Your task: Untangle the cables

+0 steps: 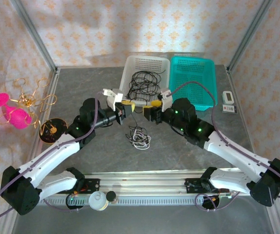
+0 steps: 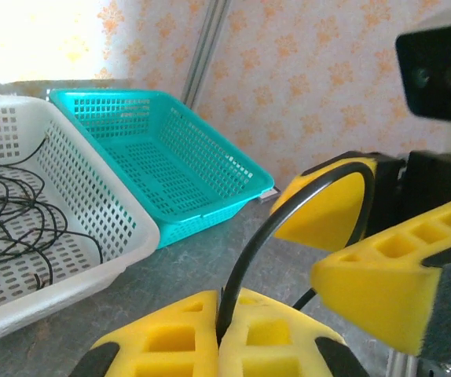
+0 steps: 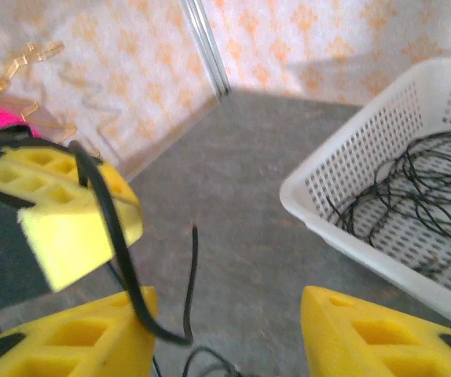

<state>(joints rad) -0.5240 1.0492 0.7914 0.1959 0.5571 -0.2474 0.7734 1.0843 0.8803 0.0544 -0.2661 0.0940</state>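
The left end effector (image 2: 220,316) is clenched on a black cable (image 2: 249,243) — its lower run is cut off. Just beside it the right end effector (image 3: 225,314) gapes, released; a tangle (image 1: 139,137) lies below both, possibly joined to that cable.

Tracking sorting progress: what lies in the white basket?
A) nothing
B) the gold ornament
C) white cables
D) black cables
D: loose loops of thin black cables lie inside the white basket.
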